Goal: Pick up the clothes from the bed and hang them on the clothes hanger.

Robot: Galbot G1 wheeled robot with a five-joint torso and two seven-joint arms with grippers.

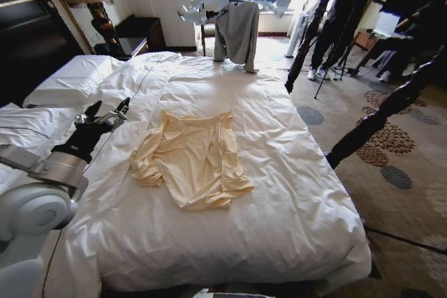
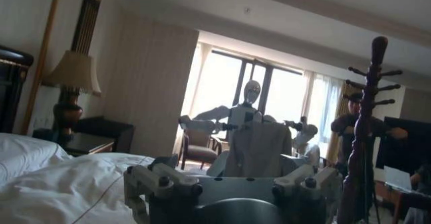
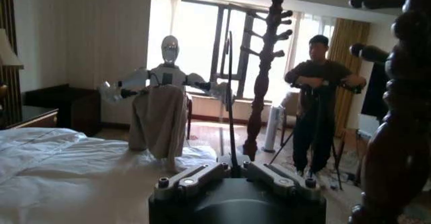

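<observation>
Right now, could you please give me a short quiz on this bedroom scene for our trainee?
1. True or false: the yellow shirt hangs on the coat stand.
2. The open left gripper hovers over the: A) bed B) carpet C) nightstand.
3. Fill in: the right gripper is shut on the thin dark clothes ____.
Key: 1 false, it lies on the bed; 2 A; 3 hanger.
</observation>
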